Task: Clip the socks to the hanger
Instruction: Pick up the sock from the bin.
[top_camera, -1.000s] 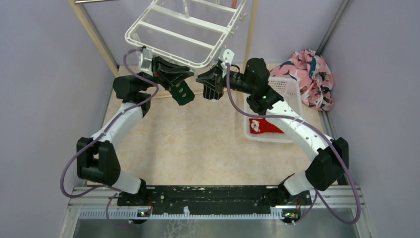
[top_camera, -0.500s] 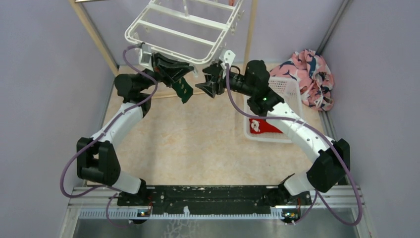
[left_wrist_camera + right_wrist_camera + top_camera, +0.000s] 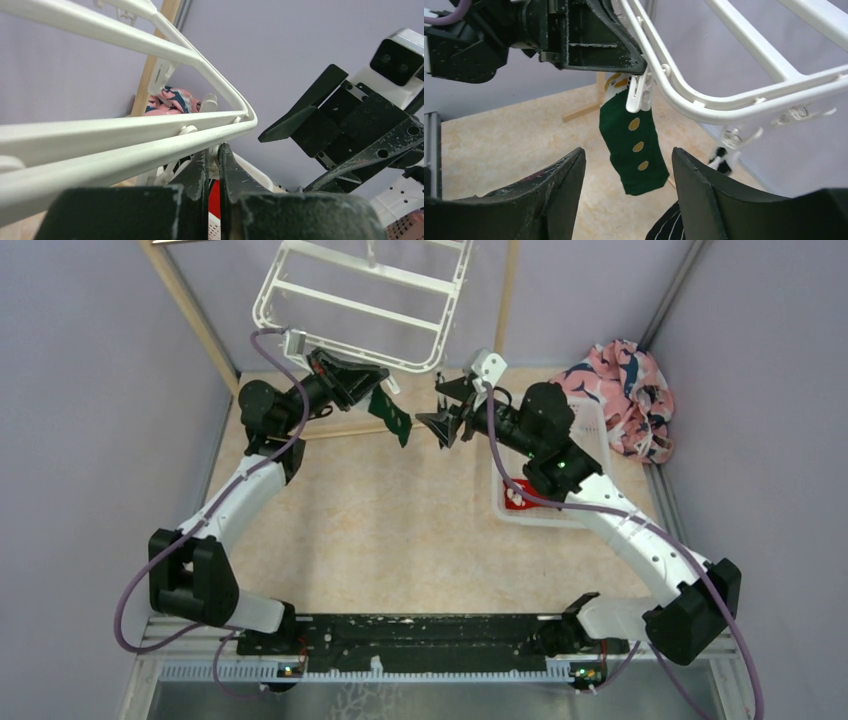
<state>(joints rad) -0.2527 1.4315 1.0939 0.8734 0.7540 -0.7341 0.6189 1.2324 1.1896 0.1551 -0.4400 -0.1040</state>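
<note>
The white hanger (image 3: 350,302) hangs tilted at the back. From a clip (image 3: 639,95) on its near rim dangles a dark green sock (image 3: 392,417) with yellow dots (image 3: 636,145). My left gripper (image 3: 383,378) is shut at that rim with a white piece of the clip between its tips (image 3: 213,152). My right gripper (image 3: 437,408) stands open just right of the green sock, apart from it (image 3: 626,152). A red sock (image 3: 520,495) lies in the basket. A black sock with white stripes (image 3: 671,226) shows at the bottom edge of the right wrist view.
A white perforated basket (image 3: 590,425) sits at the right under my right arm. A pink-and-navy cloth heap (image 3: 625,395) lies behind it. Wooden poles (image 3: 190,315) (image 3: 507,300) flank the hanger. Purple walls close in left, right and behind.
My right gripper opened and drew back to the right, leaving the black striped sock hanging from the hanger. The hanger and my shut left gripper swung up and back.
</note>
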